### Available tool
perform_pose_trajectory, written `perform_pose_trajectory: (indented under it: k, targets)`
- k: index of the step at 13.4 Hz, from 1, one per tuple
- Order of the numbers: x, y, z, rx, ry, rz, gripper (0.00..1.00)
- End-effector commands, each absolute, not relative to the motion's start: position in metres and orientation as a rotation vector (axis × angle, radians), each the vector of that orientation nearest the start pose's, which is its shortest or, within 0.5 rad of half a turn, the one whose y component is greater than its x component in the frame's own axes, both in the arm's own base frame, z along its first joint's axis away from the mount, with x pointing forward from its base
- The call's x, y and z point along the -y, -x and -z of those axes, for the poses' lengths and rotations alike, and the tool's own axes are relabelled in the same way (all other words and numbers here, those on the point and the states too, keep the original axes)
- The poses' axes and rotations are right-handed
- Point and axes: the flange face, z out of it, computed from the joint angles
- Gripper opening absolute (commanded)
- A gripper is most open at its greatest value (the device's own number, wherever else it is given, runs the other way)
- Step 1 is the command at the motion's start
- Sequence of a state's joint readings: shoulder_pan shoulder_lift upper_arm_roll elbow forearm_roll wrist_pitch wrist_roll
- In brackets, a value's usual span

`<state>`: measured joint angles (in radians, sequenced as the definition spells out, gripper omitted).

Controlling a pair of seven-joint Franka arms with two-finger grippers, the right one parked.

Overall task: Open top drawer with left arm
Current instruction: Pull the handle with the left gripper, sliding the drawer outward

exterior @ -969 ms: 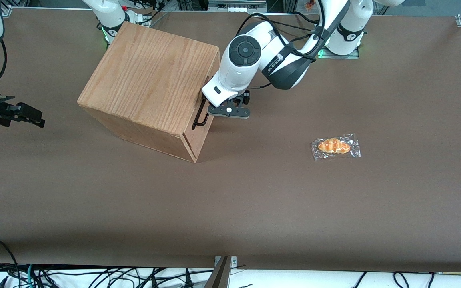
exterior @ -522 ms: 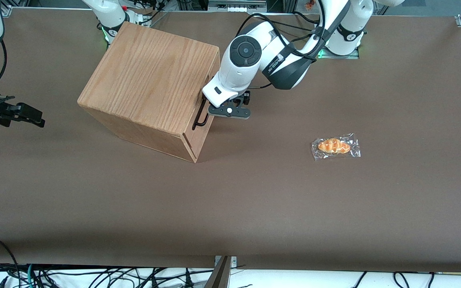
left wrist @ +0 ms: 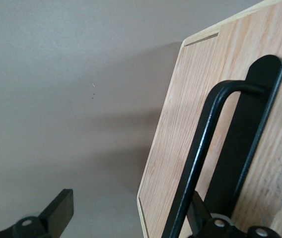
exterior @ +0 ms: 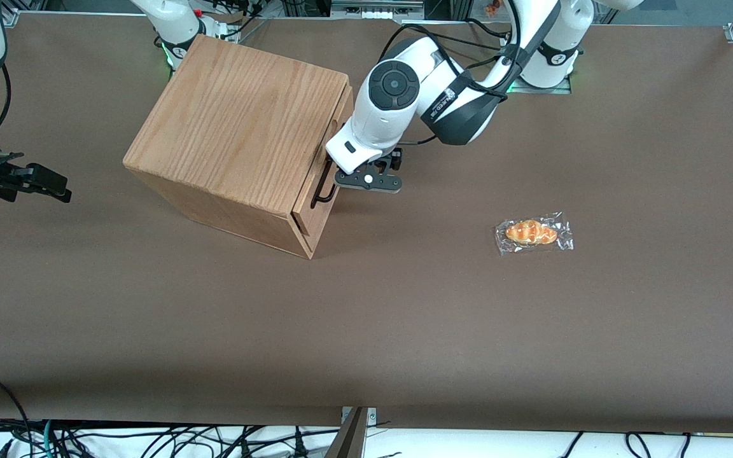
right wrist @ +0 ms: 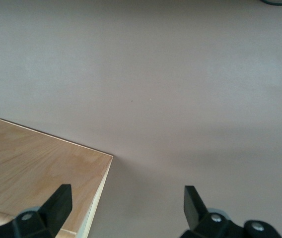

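Observation:
The light oak cabinet (exterior: pixel 233 121) stands at the back of the table, its front turned toward the working arm's end. The top drawer (exterior: pixel 308 202) sticks out a little from the cabinet's front. Its thin black bar handle (exterior: pixel 322 191) runs across the drawer front (left wrist: pixel 190 99). My left arm's gripper (exterior: pixel 341 175) is at that handle (left wrist: pixel 200 134). In the wrist view the gripper (left wrist: pixel 129 203) is open: one finger (left wrist: pixel 59 213) stands well clear over the table. The other finger sits between the bar and the drawer front, partly hidden by the bar.
A wrapped bread roll (exterior: pixel 533 233) lies on the brown table (exterior: pixel 404 318), nearer the front camera and toward the working arm's end. The working arm's wrist (exterior: pixel 455 108) hangs beside the cabinet's front.
The top drawer has slid a short way out of the cabinet. The gripper and wrist have moved with the handle, away from the cabinet's front.

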<state>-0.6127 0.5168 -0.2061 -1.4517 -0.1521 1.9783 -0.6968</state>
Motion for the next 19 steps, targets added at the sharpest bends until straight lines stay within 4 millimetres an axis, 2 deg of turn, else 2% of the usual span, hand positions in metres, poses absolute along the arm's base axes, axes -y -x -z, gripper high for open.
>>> perform_pose_trajectory:
  k: [1,4,11,19]
  targets:
    - [0.486,-0.502,-0.405,-0.093,3.293,-0.227,1.00]
    - [0.466,-0.514,-0.413,-0.114,3.283,-0.241,1.00]
    - [0.450,-0.523,-0.417,-0.090,3.273,-0.259,1.00]
    - [0.448,-0.523,-0.413,-0.085,3.267,-0.267,1.00]
